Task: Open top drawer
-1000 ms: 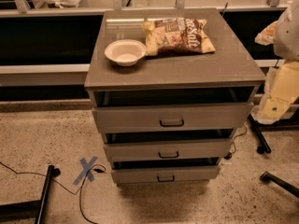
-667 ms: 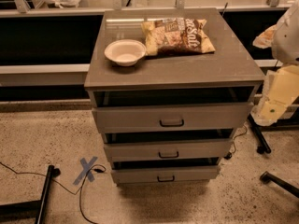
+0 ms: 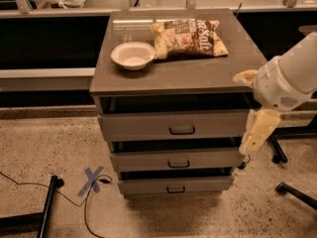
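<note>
Nearest me, at 7 o'clock on the speckled floor, a blue tape cross (image 3: 92, 180) lies beside a black cable (image 3: 85, 213). In the centre stands the grey cabinet (image 3: 198, 74): the bottom drawer (image 3: 148, 186), the middle drawer (image 3: 143, 160), then the top drawer (image 3: 143, 125), its black loop handle (image 3: 182, 130) facing me and a dark gap over its front. My claw (image 3: 258, 132) hangs at 3 o'clock, just beside that drawer's right end; it is released. Farther back on the cabinet top, a white bowl (image 3: 132, 55) sits at 11 o'clock and a chip bag (image 3: 189, 37) at 12
</note>
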You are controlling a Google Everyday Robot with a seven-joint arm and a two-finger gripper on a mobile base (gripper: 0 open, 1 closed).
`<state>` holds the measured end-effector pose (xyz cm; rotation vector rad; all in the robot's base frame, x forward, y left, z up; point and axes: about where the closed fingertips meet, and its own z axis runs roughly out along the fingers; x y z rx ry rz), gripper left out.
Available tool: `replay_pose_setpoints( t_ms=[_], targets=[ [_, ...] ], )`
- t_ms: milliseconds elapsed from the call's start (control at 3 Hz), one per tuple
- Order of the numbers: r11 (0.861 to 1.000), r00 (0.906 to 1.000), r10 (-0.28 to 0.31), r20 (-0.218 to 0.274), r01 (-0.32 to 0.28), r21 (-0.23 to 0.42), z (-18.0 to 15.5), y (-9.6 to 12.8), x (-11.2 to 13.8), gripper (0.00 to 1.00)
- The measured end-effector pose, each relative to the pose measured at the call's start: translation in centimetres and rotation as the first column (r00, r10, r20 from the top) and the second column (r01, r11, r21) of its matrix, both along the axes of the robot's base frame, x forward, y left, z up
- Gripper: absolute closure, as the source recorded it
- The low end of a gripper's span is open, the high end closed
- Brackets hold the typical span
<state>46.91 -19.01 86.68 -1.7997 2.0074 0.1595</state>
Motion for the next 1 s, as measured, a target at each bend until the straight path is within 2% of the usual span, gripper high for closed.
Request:
replay_pose_setpoints(
  t_ms=[333,667,1000],
  targets=[
    [1.0,0.9995,0.024,0.019,-0.024,-0.002,-0.1,0.2,0.3,0.0],
    [1.0,0.9999,-0.012,0.011,0.013,-0.028,-2.6,0.1,2.1,0.0],
    [0.995,0.9953,-0.096,0.009,0.096,0.014,-8.1,-1.3,3.9,0.0]
  ],
)
